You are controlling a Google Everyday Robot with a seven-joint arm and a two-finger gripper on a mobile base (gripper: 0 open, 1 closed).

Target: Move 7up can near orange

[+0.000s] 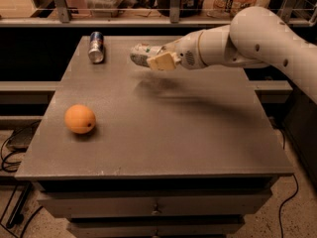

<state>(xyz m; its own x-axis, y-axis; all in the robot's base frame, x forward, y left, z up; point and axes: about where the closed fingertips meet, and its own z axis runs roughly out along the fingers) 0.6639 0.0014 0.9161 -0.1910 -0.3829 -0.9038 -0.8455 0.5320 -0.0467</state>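
Camera view: the gripper (157,59) hangs above the tabletop (188,133), well behind and right of the orange (80,119). Its fingers (161,62) are clenched on the 7up can (141,54), held sideways. A blue-and-silver can (96,47) lies behind the orange.

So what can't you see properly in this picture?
Camera view only:
The white can, gripped in the jaws above the table's back: a jaw covers its right end; label unreadable.
The arm: cut off by the right edge.
The blue can: writing too small.
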